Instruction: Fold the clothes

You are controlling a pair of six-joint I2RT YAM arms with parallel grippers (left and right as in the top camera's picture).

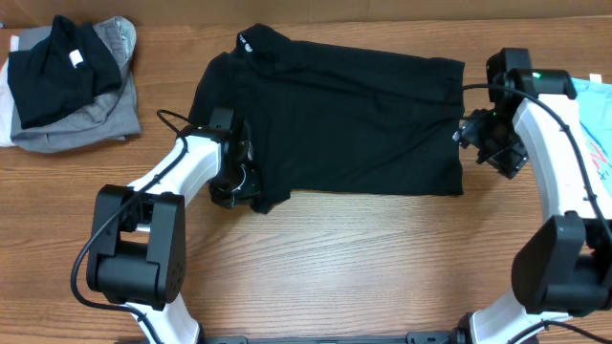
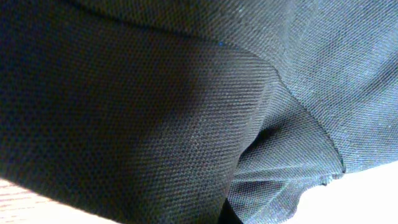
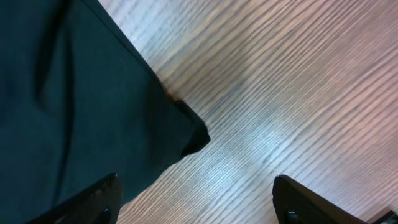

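Note:
A black polo shirt (image 1: 354,115) lies spread across the wooden table, collar to the left. My left gripper (image 1: 235,180) is down at the shirt's near left sleeve. Black fabric (image 2: 186,106) fills the left wrist view and hides the fingers, and the gripper looks shut on a fold of the sleeve. My right gripper (image 1: 475,134) hovers at the shirt's right edge. It is open and empty (image 3: 196,199), with one finger over the cloth's corner (image 3: 93,112) and the other over bare wood.
A pile of folded black and grey clothes (image 1: 72,81) lies at the far left. A light blue and white item (image 1: 595,115) sits at the right edge. Bare wood (image 1: 363,258) runs along the front of the table.

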